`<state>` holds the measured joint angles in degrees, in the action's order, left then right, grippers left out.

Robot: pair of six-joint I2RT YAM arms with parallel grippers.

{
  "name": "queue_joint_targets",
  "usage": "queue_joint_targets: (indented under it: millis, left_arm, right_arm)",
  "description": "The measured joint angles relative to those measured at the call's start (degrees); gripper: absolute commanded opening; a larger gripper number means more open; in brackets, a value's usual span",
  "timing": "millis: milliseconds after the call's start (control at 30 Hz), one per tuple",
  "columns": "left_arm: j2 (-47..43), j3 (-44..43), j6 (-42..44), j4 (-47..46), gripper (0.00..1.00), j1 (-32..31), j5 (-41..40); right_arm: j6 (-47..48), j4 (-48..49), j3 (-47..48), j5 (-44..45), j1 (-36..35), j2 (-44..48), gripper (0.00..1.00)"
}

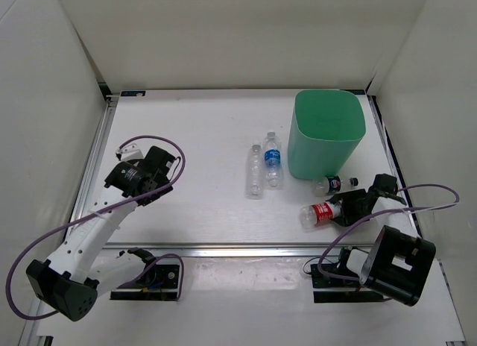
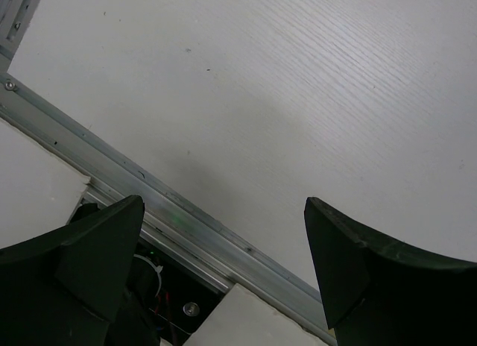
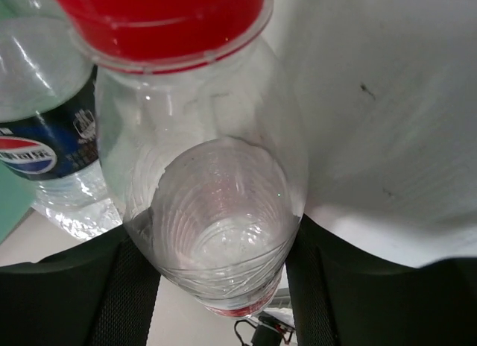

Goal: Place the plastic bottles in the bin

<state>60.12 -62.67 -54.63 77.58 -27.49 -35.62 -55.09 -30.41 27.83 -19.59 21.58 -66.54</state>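
The mint-green bin (image 1: 328,133) stands at the back right. An unlabelled bottle (image 1: 256,171) and a blue-labelled, white-capped bottle (image 1: 273,159) lie side by side left of it. A dark-blue-labelled bottle (image 1: 334,184) lies at the bin's foot and also shows in the right wrist view (image 3: 52,159). My right gripper (image 1: 350,206) (image 3: 220,241) is shut on the red-labelled bottle (image 1: 320,212) (image 3: 216,174). It holds the clear shoulder near the cap, with one finger on each side. My left gripper (image 1: 160,171) (image 2: 223,234) is open and empty above the table's front left.
An aluminium rail (image 2: 186,219) runs along the table's front edge under the left gripper. White walls enclose the table on three sides. Purple cables loop from both arms. A sliver of the bin (image 3: 9,204) shows at the left edge of the right wrist view.
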Motion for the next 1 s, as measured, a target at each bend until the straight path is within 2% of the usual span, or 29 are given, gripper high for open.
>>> queue_joint_targets:
  millis: [133, 300, 400, 533, 667, 767, 867, 1000]
  left_arm:
    - [0.00, 0.00, -0.02, 0.00, 1.00, 0.04, 0.35]
    - [0.07, 0.11, -0.92, 0.02, 1.00, 0.04, 0.31]
    - [0.94, 0.20, -1.33, 0.02, 1.00, 0.04, 0.28]
    - [2.91, 0.39, -1.64, 0.00, 1.00, 0.04, 0.17]
    - [3.67, 0.39, -1.97, -0.02, 1.00, 0.04, -0.20]
    - [3.67, 0.39, -2.23, -0.02, 1.00, 0.04, -0.81]
    - [3.37, 0.52, -2.43, 0.00, 1.00, 0.04, -1.29]
    - [2.16, 1.27, -2.43, 0.04, 1.00, 0.04, -1.49]
  right_arm:
    - [0.28, -4.15, 0.15, 0.33, -0.85, 3.89, 0.47]
    - [1.16, -14.14, 1.79, -0.66, -1.36, 15.21, 0.40]
    - [2.58, -23.21, 7.34, -1.68, -1.38, 20.48, 0.38]
    - [5.31, -34.21, 24.00, -2.60, -1.38, 23.37, 0.35]
    - [7.41, -38.56, 43.56, -4.44, -1.38, 21.66, 0.33]
    - [8.66, -38.71, 53.22, -4.98, -1.42, 19.02, 0.32]
    - [9.53, -36.44, 58.49, -3.82, -2.01, 14.05, 0.29]
    - [9.84, -31.06, 60.92, -0.48, -4.33, 6.10, 0.25]
